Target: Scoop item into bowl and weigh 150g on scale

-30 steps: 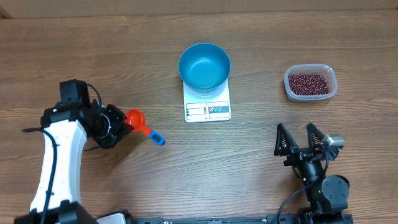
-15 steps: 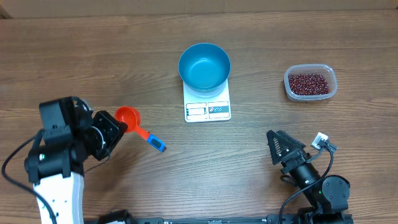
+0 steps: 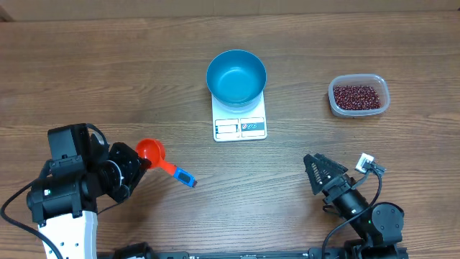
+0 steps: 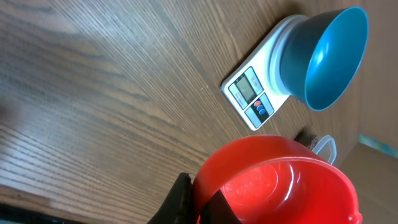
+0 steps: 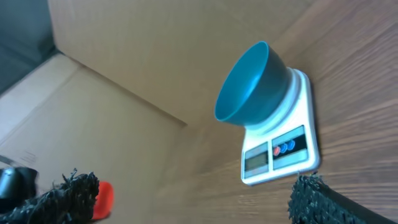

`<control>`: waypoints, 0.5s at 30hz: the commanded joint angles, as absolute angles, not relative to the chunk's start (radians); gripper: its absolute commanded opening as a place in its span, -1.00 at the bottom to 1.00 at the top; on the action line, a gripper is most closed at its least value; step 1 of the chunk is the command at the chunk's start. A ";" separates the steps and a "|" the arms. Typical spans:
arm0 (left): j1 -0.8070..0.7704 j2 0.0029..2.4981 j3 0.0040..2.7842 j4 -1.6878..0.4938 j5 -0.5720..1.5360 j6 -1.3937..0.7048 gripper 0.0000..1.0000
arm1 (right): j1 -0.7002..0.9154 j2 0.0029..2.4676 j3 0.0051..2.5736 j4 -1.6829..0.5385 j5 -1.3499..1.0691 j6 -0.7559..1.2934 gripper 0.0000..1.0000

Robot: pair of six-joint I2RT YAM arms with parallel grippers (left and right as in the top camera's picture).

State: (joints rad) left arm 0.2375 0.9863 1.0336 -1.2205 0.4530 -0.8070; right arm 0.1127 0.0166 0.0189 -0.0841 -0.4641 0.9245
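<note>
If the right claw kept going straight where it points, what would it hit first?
The right gripper would probably pass above the white scale and might first meet the blue bowl just behind; height is unclear.

Wooden table [image 3: 108,72]: white scale [image 3: 240,126] centre, clear container [image 3: 359,113] right, well apart.

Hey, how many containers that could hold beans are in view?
3: the blue bowl on the scale, the clear tub of beans at the far right, the orange scoop gripped by the left pincer. None looks hidden.
</note>
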 commanded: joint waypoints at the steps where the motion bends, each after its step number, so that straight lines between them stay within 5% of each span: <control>1: 0.240 0.979 1.039 -1.222 0.487 -0.817 -0.92 | 0.118 0.060 0.072 -0.131 -0.473 0.829 0.99; 9: 0.232 0.980 1.039 -1.229 0.495 -0.929 -0.92 | 0.118 0.337 0.334 -0.392 -0.519 0.744 0.99; 15: 0.186 0.981 1.036 -1.225 0.493 -1.027 -0.92 | 0.118 0.572 0.558 -0.476 -0.832 0.719 1.00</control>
